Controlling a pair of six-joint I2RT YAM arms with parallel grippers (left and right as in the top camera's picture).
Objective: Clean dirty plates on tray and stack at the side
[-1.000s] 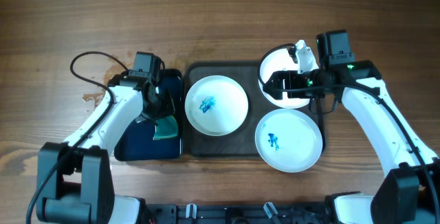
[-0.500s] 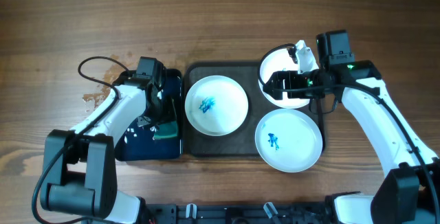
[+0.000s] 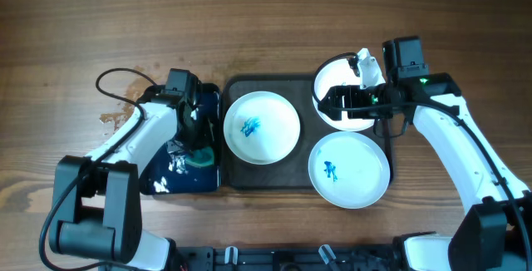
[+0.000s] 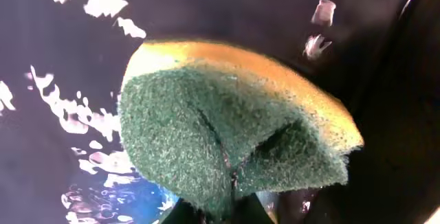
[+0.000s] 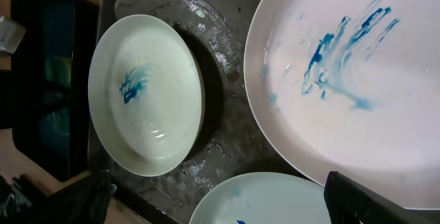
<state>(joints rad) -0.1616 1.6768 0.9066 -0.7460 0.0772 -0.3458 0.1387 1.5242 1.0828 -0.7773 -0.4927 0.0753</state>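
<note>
While over blue tray (image 3: 156, 178), left end effector (image 3: 194, 145) tight on sponge (image 4: 206, 128), right end effector (image 3: 327, 101) open above plates

In the left wrist view the left gripper (image 4: 220, 216) is cut off at 6 o'clock, leaving only slivers under the sponge (image 4: 227, 128), which it probably pinches. In the right wrist view the nearest plate (image 5: 357, 80) runs off at 12 and 3 o'clock and another plate (image 5: 275, 200) at 6. The fingers (image 5: 375, 200) of the right gripper (image 3: 331, 101) are mere dark corners, open and holding nothing.
</note>
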